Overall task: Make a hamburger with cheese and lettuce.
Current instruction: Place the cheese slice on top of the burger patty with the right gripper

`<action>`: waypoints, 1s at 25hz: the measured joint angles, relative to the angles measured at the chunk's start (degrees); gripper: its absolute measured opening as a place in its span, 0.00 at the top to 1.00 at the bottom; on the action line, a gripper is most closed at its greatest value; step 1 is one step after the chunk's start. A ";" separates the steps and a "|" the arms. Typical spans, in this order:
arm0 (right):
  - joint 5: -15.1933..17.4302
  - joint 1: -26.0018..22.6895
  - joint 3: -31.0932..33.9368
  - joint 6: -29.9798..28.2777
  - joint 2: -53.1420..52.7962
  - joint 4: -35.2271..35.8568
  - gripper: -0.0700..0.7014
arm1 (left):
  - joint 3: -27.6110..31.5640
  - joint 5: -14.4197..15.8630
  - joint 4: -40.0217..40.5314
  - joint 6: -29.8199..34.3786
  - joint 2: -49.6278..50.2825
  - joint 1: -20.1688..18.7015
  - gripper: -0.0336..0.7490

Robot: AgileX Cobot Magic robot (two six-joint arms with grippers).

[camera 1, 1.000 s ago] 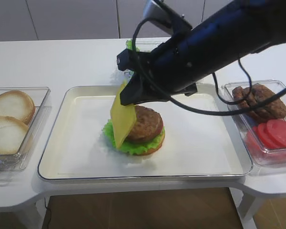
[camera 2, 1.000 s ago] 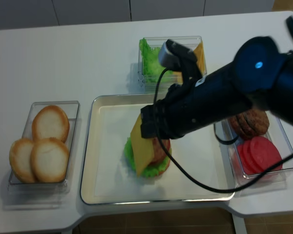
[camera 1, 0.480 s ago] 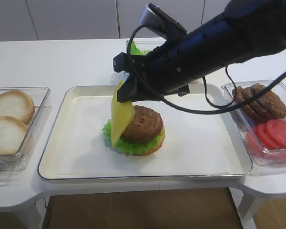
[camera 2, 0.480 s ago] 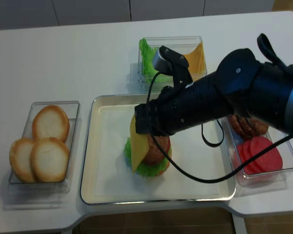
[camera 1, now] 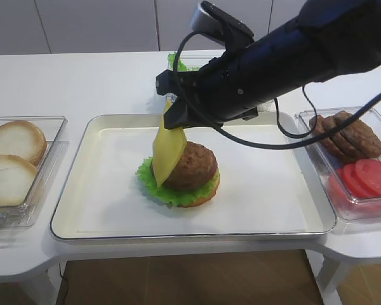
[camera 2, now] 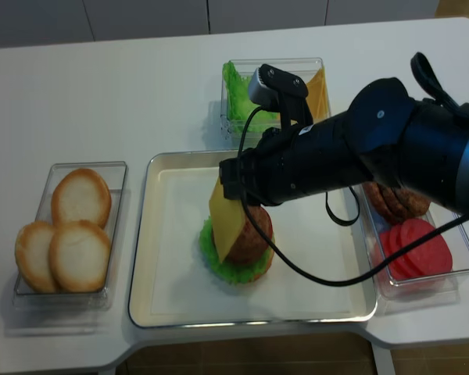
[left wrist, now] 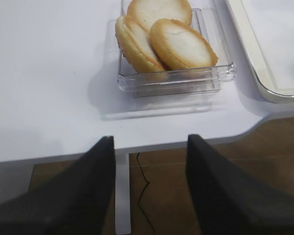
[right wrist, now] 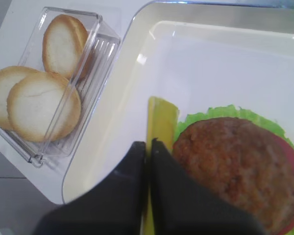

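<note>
Judging progress: hamburger [camera 1: 183, 175] stood on tray [camera 1: 101, 210], bun, lettuce [camera 1: 153, 187] and patty stacked. Dangled cheese [camera 1: 167, 149] edge-on at patty's left side, pinched in closed right gripper [camera 1: 175, 116], not yet laid flat. Lacked top bun. Left gripper [left wrist: 149, 183] gaped open, empty, beside bun box [left wrist: 169, 63].

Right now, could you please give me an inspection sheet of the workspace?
Surface: white table with a tray.
Job's things: hamburger on the tray; cheese hangs edge-down at its left side.
Clutter: buns, patties, tomato slices, bin of greens.
Grippers: right gripper shut on cheese; left gripper open, empty.
Cables: black cable loops under the right arm.
Surroundings: pale cabinets.
</note>
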 joint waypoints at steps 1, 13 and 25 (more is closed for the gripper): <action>0.00 0.00 0.00 0.09 0.00 -0.23 0.86 | 0.00 0.00 0.00 0.00 0.00 0.00 0.51; 0.12 0.00 0.00 6.54 0.76 -10.47 0.86 | 0.00 0.00 0.00 0.00 0.00 0.00 0.51; 1.75 0.00 0.00 9.24 2.74 -13.81 0.86 | 0.00 0.00 0.00 0.00 0.00 0.00 0.51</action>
